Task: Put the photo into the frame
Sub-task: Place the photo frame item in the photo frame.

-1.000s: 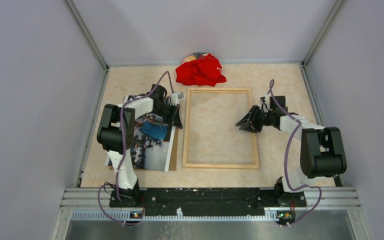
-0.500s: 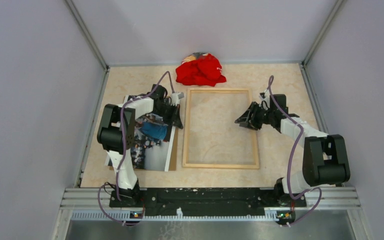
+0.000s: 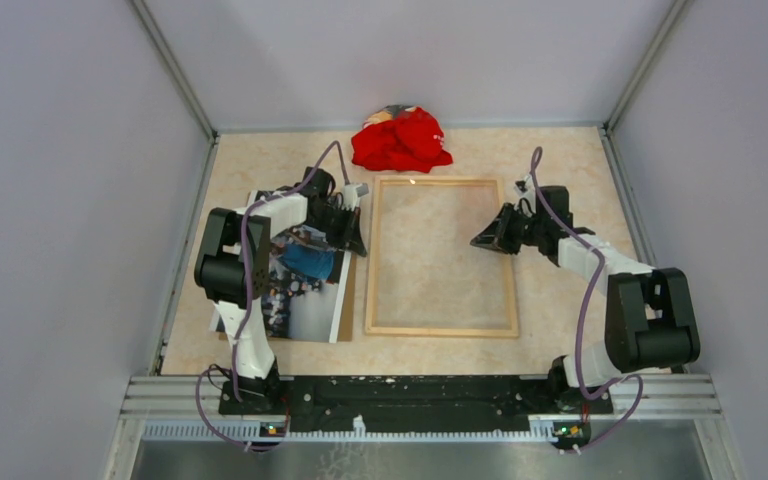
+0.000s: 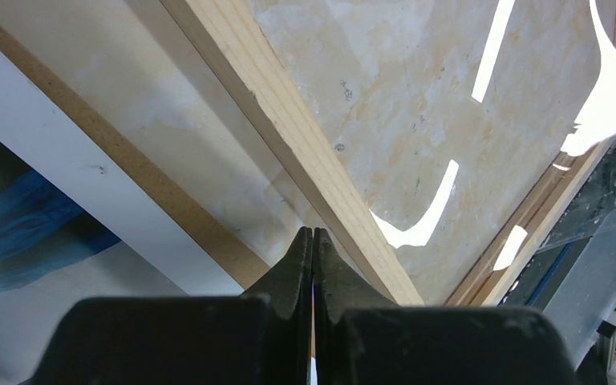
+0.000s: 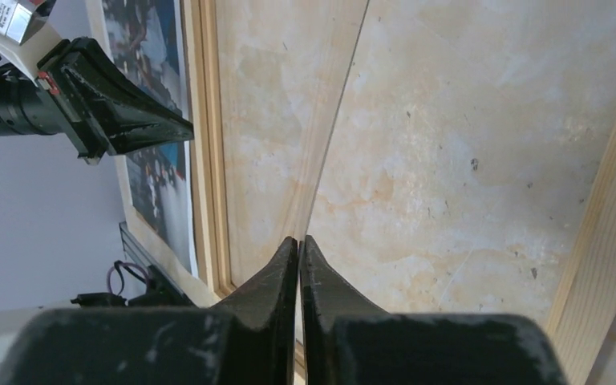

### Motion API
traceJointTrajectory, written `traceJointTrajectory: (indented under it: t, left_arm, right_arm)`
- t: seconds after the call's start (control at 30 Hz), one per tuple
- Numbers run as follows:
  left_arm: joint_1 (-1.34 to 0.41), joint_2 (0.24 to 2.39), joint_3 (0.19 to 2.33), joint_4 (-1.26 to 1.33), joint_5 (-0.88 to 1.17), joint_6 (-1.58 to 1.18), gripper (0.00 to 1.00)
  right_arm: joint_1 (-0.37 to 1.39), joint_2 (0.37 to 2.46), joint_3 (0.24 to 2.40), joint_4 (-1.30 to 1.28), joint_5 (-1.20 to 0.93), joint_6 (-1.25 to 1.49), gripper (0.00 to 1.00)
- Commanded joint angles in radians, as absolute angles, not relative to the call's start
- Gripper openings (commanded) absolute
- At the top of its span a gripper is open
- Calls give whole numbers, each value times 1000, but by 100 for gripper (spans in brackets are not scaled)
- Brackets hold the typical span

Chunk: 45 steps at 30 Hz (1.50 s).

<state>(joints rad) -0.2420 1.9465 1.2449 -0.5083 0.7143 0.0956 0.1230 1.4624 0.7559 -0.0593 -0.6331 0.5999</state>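
The light-wood frame [image 3: 440, 331] lies flat mid-table. The photo [image 3: 300, 290] lies face up to its left on a brown backing board [image 3: 345, 300]. My left gripper [image 3: 360, 247] is shut, tips low between the board's edge [image 4: 152, 192] and the frame's left rail [image 4: 289, 136]. My right gripper [image 3: 476, 243] is shut above the frame's inside, near its right rail. In the right wrist view a thin clear sheet [image 5: 337, 104] runs edge-on from between its fingertips [image 5: 298, 239]. Glossy curved reflections [image 4: 417, 120] show inside the frame.
A crumpled red cloth [image 3: 400, 140] lies at the back, just beyond the frame's far rail. Grey walls close in the table on three sides. The arm bases and a metal rail [image 3: 410, 390] run along the near edge.
My right gripper has moved a little toward the far side over the frame, its arm stretching out. The left arm, photo and frame have stayed put.
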Motion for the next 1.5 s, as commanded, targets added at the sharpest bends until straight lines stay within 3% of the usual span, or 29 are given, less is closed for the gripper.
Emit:
traceJointTrajectory:
  t: [0.0, 0.23, 1.1, 1.47]
  left_arm:
    - [-245, 1933, 1285, -524, 743, 109, 0]
    - [-245, 1913, 1285, -531, 782, 103, 0]
    - [-249, 1936, 1285, -522, 774, 109, 0]
    - [-249, 1936, 1281, -518, 772, 104, 0]
  right_arm:
    - [137, 1415, 776, 47, -620, 578, 0]
    - [143, 1293, 761, 141, -673, 576, 0]
    - [155, 1315, 794, 378, -818, 984, 0]
    - [171, 1316, 787, 444, -838, 1011, 0]
